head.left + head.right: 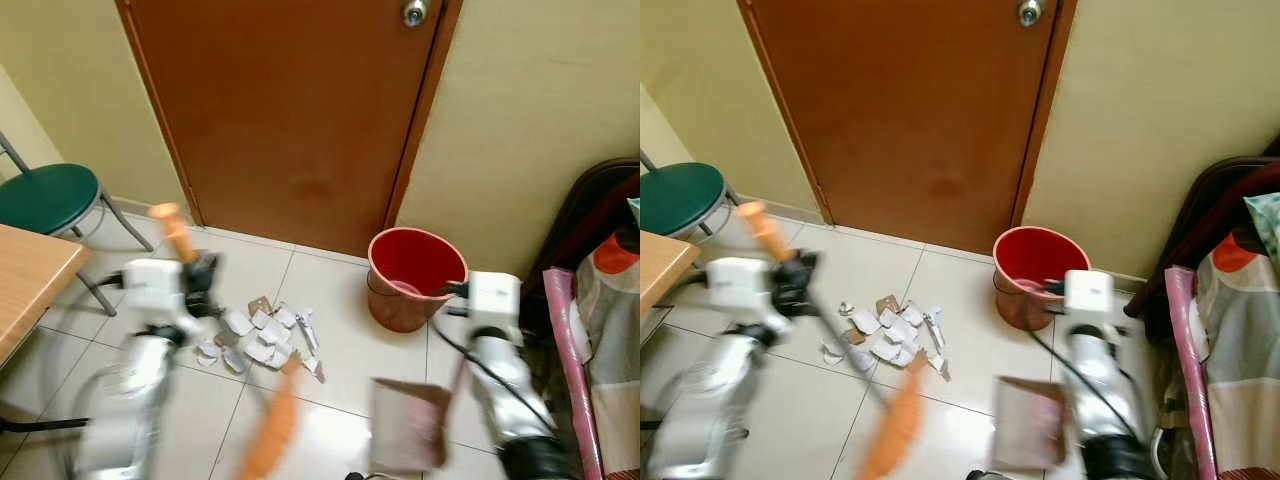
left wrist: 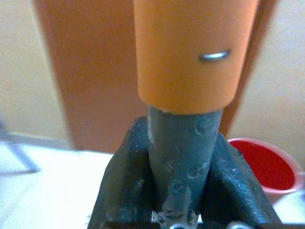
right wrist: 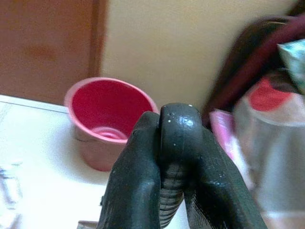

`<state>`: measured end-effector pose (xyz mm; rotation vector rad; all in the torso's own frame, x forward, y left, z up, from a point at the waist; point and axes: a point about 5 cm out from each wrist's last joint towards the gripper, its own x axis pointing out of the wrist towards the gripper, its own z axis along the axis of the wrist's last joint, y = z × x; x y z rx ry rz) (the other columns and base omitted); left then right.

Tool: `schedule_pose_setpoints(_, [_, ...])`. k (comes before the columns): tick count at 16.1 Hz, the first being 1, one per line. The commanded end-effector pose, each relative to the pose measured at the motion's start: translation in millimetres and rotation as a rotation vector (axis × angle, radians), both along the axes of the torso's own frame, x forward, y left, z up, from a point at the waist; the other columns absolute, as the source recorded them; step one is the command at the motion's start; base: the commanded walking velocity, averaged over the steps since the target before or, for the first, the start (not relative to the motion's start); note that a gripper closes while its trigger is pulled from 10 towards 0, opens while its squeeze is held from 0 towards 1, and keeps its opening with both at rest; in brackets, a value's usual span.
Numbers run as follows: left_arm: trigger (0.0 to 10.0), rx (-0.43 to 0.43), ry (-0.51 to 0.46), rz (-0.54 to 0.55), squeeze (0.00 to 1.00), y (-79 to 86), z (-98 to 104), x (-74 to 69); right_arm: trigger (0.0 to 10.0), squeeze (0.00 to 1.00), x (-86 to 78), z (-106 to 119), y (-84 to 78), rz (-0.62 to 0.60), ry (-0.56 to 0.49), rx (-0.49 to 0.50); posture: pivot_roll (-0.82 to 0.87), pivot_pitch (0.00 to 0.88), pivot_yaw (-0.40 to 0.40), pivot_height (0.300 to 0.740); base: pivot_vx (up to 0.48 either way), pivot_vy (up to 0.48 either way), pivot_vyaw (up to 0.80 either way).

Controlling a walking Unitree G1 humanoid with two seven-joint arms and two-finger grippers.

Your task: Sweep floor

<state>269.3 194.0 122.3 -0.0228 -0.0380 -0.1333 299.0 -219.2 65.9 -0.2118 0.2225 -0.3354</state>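
A pile of white and brown paper scraps lies on the tiled floor in front of the door. My left gripper is shut on a broom's grey shaft, just below its orange grip. The orange brush head is blurred and sits on the near side of the pile. My right gripper is shut on a black handle of a dustpan, which hangs blurred low over the floor to the right of the brush.
A red bucket stands by the wall right of the brown door. A green stool and a wooden table corner are at left. A bed edge with patterned fabric lines the right side.
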Motion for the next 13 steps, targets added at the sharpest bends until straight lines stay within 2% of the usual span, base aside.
schedule_pose_setpoints(1, [10.0,0.042,0.012,0.005,0.00,3.3,0,-3.9,10.0,0.00,-3.0,1,-6.1,-0.009,0.012,-0.033,0.07,0.166,-0.024,0.740,0.000,0.000,0.00])
schedule_pose_setpoints(3, [10.0,0.155,0.079,0.021,0.00,11.2,-13,-18.4,10.0,0.00,-9.8,-1,-11.7,-0.021,0.018,-0.035,0.08,0.167,-0.031,0.740,0.000,0.000,0.00])
schedule_pose_setpoints(5, [10.0,0.227,0.125,0.041,0.00,12.1,-21,-25.3,10.0,0.00,-14.1,-3,-11.5,-0.023,0.027,-0.029,0.08,0.168,-0.035,0.740,0.000,0.000,0.00])
schedule_pose_setpoints(6, [10.0,0.269,0.187,0.043,0.00,14.7,-27,-28.0,10.0,0.00,-16.4,-5,-8.8,-0.016,0.035,-0.024,0.08,0.167,-0.044,0.740,0.000,0.000,0.00])
schedule_pose_setpoints(7, [10.0,0.336,0.185,0.029,0.00,15.0,-25,-29.1,10.0,0.00,-17.1,-5,-6.8,-0.011,0.038,-0.021,0.08,0.166,-0.049,0.740,0.000,0.000,0.00])
schedule_pose_setpoints(9, [10.0,0.387,0.163,0.012,0.00,16.1,-21,-29.9,10.0,0.00,-16.7,-5,-5.6,-0.006,0.039,-0.019,0.08,0.165,-0.051,0.740,0.000,0.000,0.00])
schedule_pose_setpoints(10, [10.0,0.440,0.076,-0.005,0.00,14.9,-14,-32.5,10.0,0.00,-16.2,-4,-5.0,-0.002,0.038,-0.020,0.09,0.163,-0.054,0.740,0.000,0.000,0.00])
schedule_pose_setpoints(11, [10.0,0.470,0.066,-0.036,0.00,13.9,-13,-36.6,10.0,0.00,-15.2,-3,-5.7,-0.002,0.037,-0.020,0.09,0.164,-0.055,0.740,0.000,0.000,0.00])
schedule_pose_setpoints(13, [10.0,0.523,0.081,0.032,0.00,9.4,-14,-46.6,10.0,0.00,-16.1,-2,-10.4,-0.009,0.039,-0.024,0.09,0.168,-0.052,0.740,0.000,0.000,0.00])
